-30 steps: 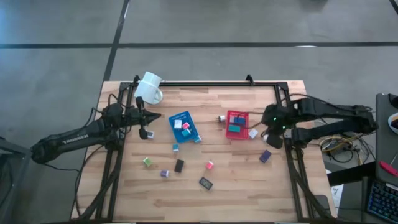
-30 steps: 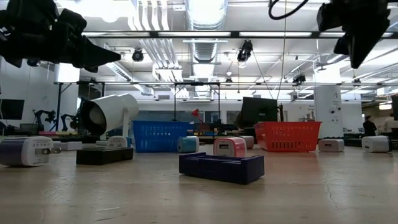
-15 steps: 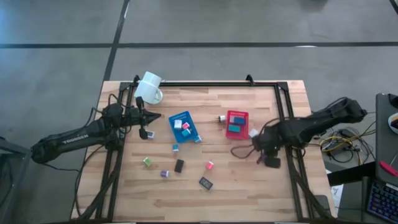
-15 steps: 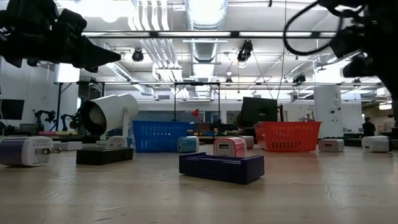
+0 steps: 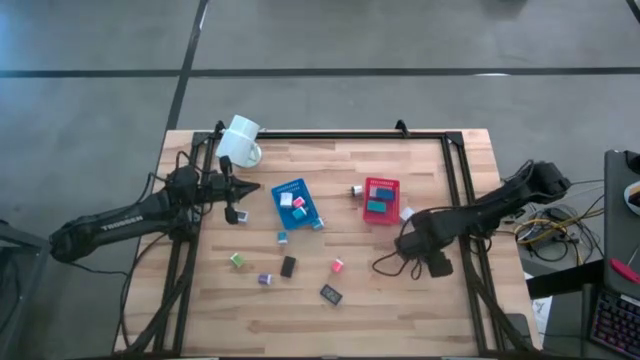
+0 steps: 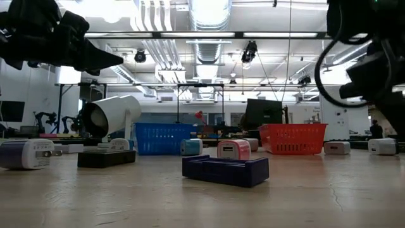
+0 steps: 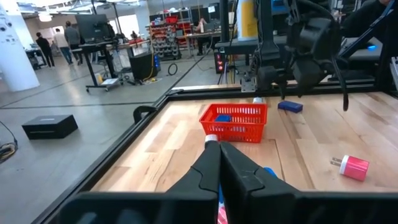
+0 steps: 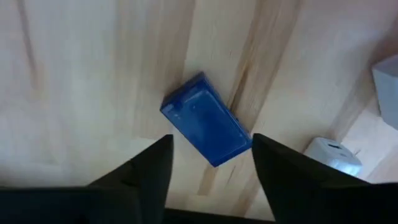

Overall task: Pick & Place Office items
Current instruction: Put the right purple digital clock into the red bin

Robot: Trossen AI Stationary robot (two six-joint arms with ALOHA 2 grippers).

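The right hand [image 8: 208, 171] hung spread over the blue block [image 8: 205, 119] lying askew near the desk's [image 5: 400, 310] right edge, so closing might have clipped a corner and spun it away; the left hand [image 7: 219, 163] waited, pressed together.

arms: 2, black, jointed | cables: black loops | fingers: dark, tapered

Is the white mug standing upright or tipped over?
Tipped over. The white mug lies on its side in the low view, its open mouth facing sideways rather than up.
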